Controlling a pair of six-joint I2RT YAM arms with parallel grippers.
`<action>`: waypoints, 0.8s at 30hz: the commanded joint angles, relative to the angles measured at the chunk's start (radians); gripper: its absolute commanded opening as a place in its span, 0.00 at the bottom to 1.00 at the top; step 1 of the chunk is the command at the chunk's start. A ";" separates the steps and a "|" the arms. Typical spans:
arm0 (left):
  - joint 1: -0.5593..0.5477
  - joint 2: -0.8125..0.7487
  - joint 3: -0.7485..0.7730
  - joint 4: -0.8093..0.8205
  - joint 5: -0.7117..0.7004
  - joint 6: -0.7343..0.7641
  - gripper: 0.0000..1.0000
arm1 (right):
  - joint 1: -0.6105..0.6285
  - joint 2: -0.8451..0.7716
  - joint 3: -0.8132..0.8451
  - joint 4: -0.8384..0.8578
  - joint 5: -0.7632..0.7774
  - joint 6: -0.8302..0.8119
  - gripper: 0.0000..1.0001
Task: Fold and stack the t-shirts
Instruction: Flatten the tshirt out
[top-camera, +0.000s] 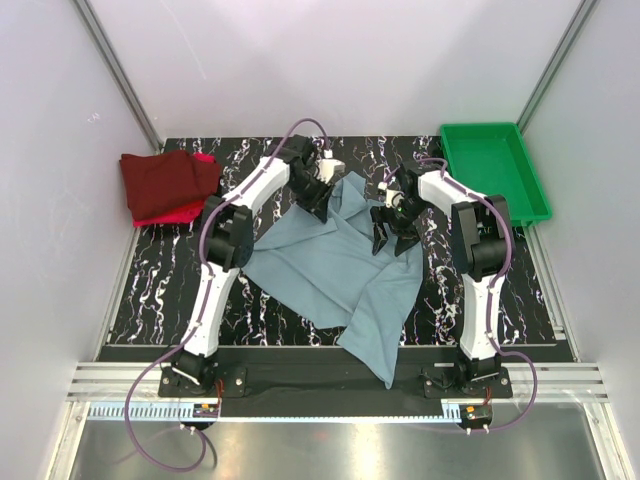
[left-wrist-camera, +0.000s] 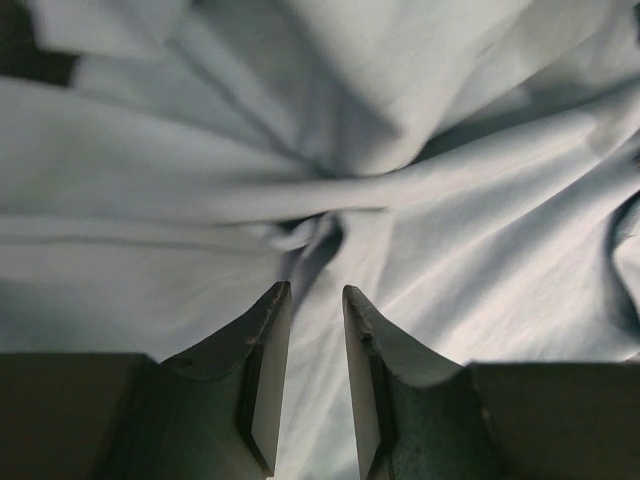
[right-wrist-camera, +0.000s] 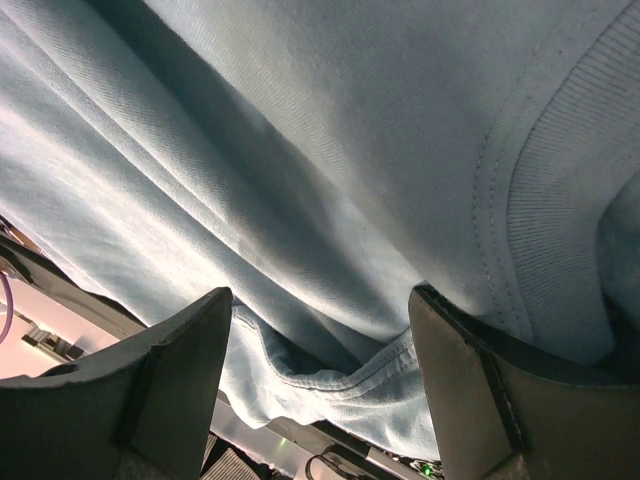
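Note:
A large grey-blue t-shirt (top-camera: 330, 270) lies rumpled and spread across the middle of the black marbled table. At the back left, a folded dark maroon t-shirt (top-camera: 165, 180) rests on a bright red one (top-camera: 178, 212). My left gripper (top-camera: 321, 210) is low over the grey-blue shirt's upper left part. In the left wrist view its fingers (left-wrist-camera: 315, 290) stand a narrow gap apart, pointing at a twisted bunch of cloth (left-wrist-camera: 312, 232). My right gripper (top-camera: 392, 244) is over the shirt's upper right. Its jaws (right-wrist-camera: 320, 292) are wide open, with a stitched hem (right-wrist-camera: 340, 372) hanging between them, untouched by either finger.
A green plastic tray (top-camera: 447, 150) sits at the back right corner. White walls and metal rails enclose the table. The grey-blue shirt's lower end (top-camera: 385, 360) drapes toward the front edge between the two arm bases.

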 joint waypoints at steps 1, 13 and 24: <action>-0.036 -0.027 0.046 0.034 0.052 -0.045 0.32 | 0.005 0.009 0.039 0.006 0.003 -0.002 0.79; -0.066 -0.029 0.055 0.045 0.045 -0.065 0.33 | 0.003 0.009 0.041 0.012 -0.008 0.001 0.79; -0.066 -0.007 0.104 0.096 -0.103 -0.002 0.48 | 0.005 0.021 0.051 0.012 -0.016 0.001 0.80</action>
